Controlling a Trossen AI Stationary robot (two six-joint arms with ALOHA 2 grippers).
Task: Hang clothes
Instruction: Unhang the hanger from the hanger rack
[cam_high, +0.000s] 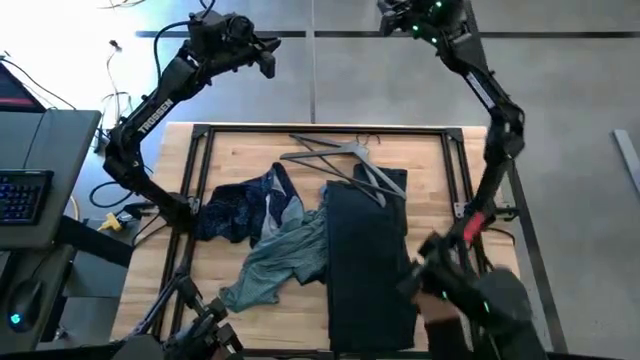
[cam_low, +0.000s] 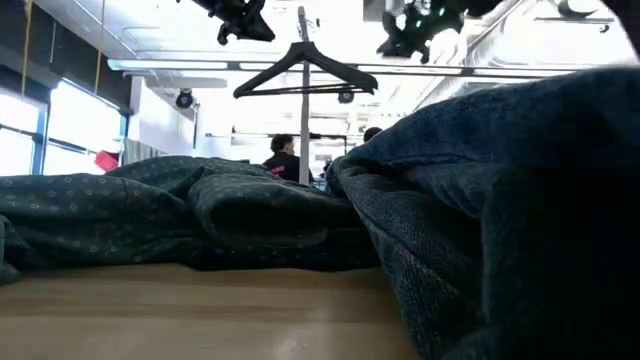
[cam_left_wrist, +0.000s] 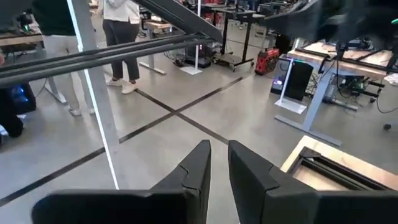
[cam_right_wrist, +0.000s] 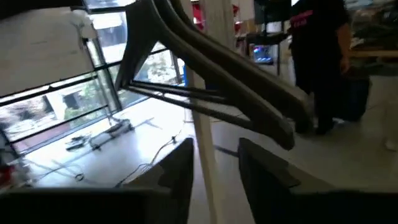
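Three clothes lie limp on the wooden table: a navy dotted shirt (cam_high: 243, 205), a teal shirt (cam_high: 282, 258) and a black trouser-like piece (cam_high: 366, 262). Loose grey hangers (cam_high: 340, 160) lie at the far edge. A dark hanger (cam_low: 305, 72) hangs empty by its hook at a white pole (cam_low: 303, 120). My left gripper (cam_high: 268, 55) is raised beyond the far edge, its fingers (cam_left_wrist: 200, 168) a narrow gap apart with nothing between them. My right gripper (cam_high: 398, 20) is also raised there, open, close to the hung hanger (cam_right_wrist: 217, 81).
A black metal frame (cam_high: 200, 130) borders the table. A person's hand (cam_high: 440, 312) reaches in at the near right corner. A keyboard (cam_high: 22, 195) sits on a desk to the left. People stand in the room (cam_left_wrist: 121, 37) beyond the table.
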